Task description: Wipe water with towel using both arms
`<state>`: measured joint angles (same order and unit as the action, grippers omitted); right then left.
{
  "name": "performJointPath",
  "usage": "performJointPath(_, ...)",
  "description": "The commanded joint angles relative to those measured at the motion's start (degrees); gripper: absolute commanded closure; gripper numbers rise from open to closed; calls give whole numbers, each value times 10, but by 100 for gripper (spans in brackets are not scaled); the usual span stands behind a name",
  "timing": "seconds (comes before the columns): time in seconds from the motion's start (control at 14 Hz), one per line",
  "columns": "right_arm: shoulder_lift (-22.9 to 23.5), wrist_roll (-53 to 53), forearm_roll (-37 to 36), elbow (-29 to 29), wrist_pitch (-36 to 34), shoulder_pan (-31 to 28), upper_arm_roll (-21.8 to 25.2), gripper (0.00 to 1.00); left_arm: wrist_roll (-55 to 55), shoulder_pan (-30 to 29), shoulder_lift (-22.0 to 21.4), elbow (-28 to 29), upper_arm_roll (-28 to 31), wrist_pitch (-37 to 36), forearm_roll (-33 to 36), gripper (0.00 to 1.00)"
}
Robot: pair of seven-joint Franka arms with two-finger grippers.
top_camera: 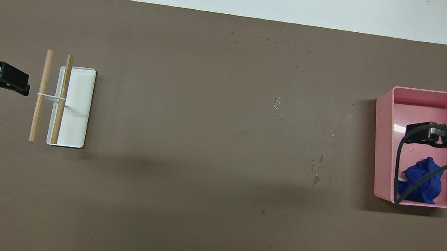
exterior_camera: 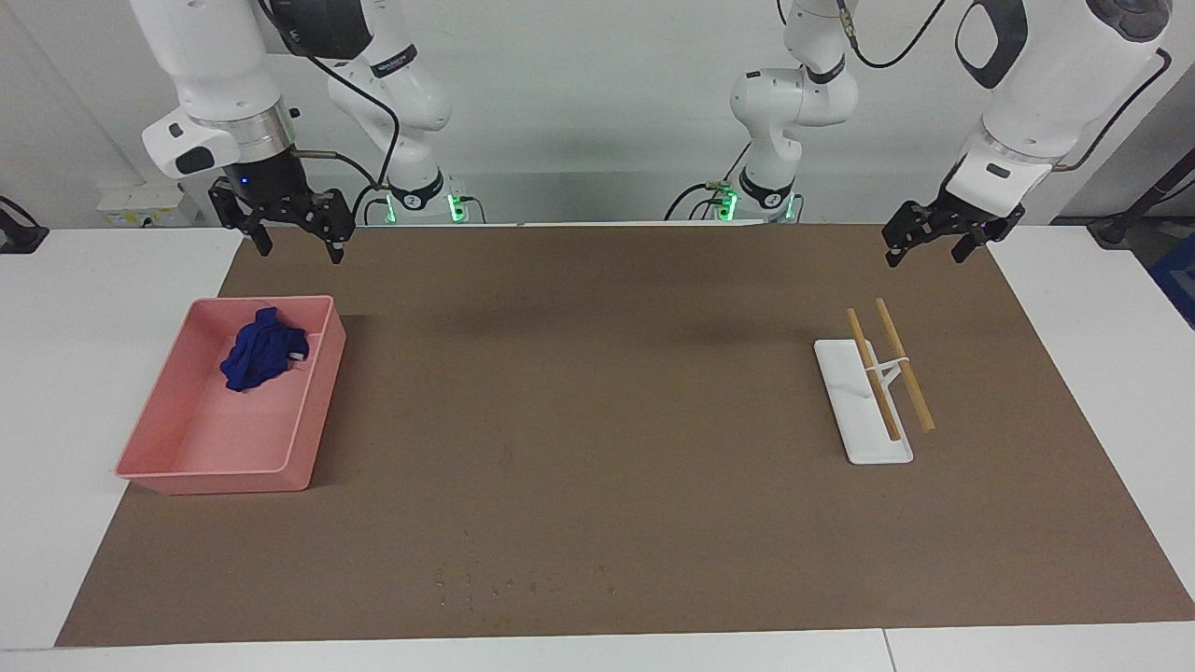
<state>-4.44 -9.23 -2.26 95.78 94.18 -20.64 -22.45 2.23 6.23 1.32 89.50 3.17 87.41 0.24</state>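
The right gripper (exterior_camera: 294, 241) has its fingers spread and holds nothing, raised close to the pink tray (exterior_camera: 313, 411), while the left gripper (exterior_camera: 934, 245), likewise released, waits over the corner at the left arm's end. The towel (exterior_camera: 261, 359) lies bunched in the tray's robot-side end, ungrasped. A descent could catch the tray wall or pinch only a fold, so the cloth slips free before reaching the water (exterior_camera: 504, 586) by the mat's edge farthest from the robots.
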Motion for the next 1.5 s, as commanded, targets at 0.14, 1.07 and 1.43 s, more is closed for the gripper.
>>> performJointPath(0.14,20,-10,-1,-40,-30,2,-2,2,1,8,-14,17,8,8,-2,0)
performJointPath(1.07,22,-3,19,-51,-76,228,242,2,1,7,-14,17,8,8,-2,0)
performJointPath(1.43,57,-4,20,-104,-99,202,236,3,1,7,-14,17,8,8,-2,0)
